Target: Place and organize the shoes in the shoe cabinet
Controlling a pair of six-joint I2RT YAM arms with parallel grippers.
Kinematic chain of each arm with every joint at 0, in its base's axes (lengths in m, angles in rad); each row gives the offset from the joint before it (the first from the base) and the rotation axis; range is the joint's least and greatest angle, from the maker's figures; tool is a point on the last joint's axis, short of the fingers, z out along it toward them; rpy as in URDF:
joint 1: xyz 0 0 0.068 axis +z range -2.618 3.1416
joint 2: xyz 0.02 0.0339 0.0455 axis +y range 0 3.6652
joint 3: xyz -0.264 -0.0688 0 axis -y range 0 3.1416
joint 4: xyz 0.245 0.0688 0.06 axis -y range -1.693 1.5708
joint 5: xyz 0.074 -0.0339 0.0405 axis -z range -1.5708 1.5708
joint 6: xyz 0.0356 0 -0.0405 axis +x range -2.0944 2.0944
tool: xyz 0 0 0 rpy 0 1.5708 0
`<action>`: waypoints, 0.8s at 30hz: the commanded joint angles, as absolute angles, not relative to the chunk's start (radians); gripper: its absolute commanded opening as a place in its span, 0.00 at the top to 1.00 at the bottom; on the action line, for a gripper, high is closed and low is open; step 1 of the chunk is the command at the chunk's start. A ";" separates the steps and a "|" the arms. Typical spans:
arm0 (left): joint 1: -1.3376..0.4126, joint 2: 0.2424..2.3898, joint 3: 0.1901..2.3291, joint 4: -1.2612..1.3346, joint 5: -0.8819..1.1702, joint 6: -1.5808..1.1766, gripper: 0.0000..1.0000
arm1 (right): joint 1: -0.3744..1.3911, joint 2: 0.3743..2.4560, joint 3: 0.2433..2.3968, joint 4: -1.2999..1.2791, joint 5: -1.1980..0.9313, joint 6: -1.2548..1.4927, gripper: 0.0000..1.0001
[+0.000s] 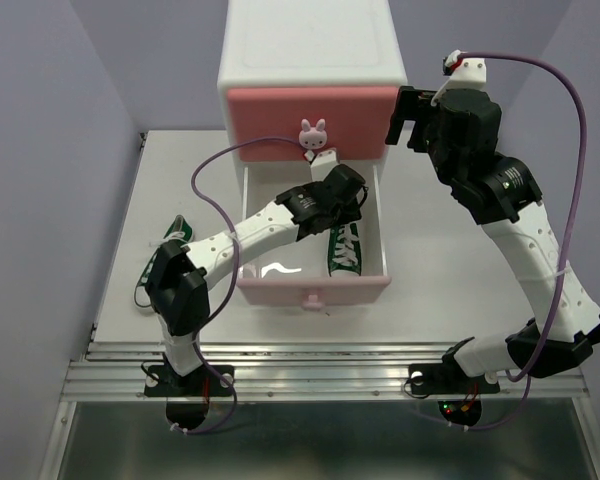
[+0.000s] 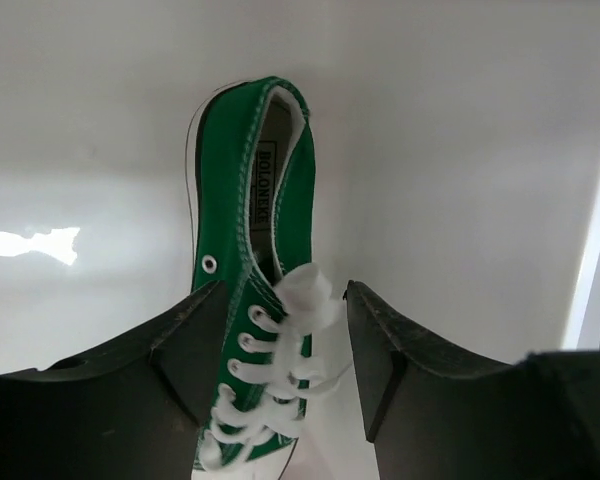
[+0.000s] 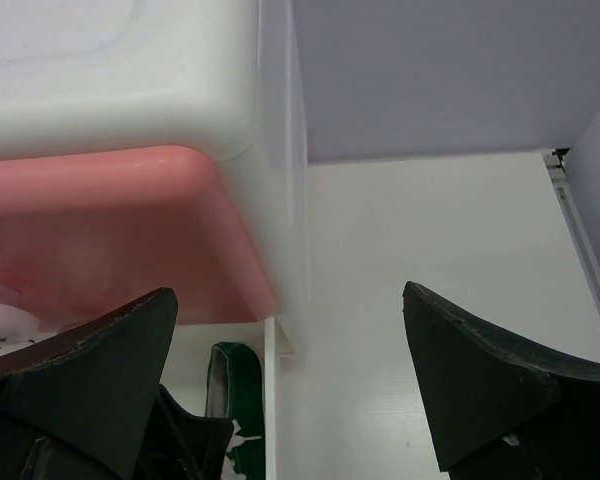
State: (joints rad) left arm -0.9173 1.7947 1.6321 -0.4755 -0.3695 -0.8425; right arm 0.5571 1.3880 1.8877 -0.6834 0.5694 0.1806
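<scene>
The white shoe cabinet (image 1: 310,45) stands at the back, its darker upper drawer (image 1: 280,110) shut. The paler lower drawer (image 1: 280,292) is pulled out. One green shoe (image 1: 345,250) lies in its right side, and it fills the left wrist view (image 2: 250,200). My left gripper (image 1: 342,195) hangs open over that shoe, its jaws either side of the laces (image 2: 285,290). A second green shoe (image 1: 173,232) lies on the table at the left, partly behind my left arm. My right gripper (image 1: 405,118) is open and empty by the cabinet's upper right corner (image 3: 290,295). The red shoes are out of view.
The white table (image 1: 450,270) ends at an aluminium rail (image 1: 320,375) in front. Lilac walls close in on both sides and the back. Purple cables loop from both arms; the left one (image 1: 205,180) arcs over the table beside the drawer.
</scene>
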 commanded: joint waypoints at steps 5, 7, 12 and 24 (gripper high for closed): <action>-0.928 1.747 1.747 -0.538 -0.374 -0.805 0.29 | 0.554 1.373 1.901 -0.673 0.591 0.193 0.00; -0.928 1.718 1.756 -0.554 -0.377 -0.805 0.25 | 0.554 1.371 1.902 -0.673 0.591 0.193 0.00; -0.928 1.565 1.747 -0.603 -0.455 -0.808 0.10 | 0.554 1.359 1.881 -0.673 0.592 0.192 0.00; -0.923 1.218 1.614 -0.921 -0.808 -0.966 0.08 | 0.554 1.339 1.825 -0.661 0.621 0.219 0.00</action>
State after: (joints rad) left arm -0.9268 1.2304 1.6550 -0.7452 -0.6701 -0.8921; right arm 0.5571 1.3670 1.8256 -0.6888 0.5987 0.2077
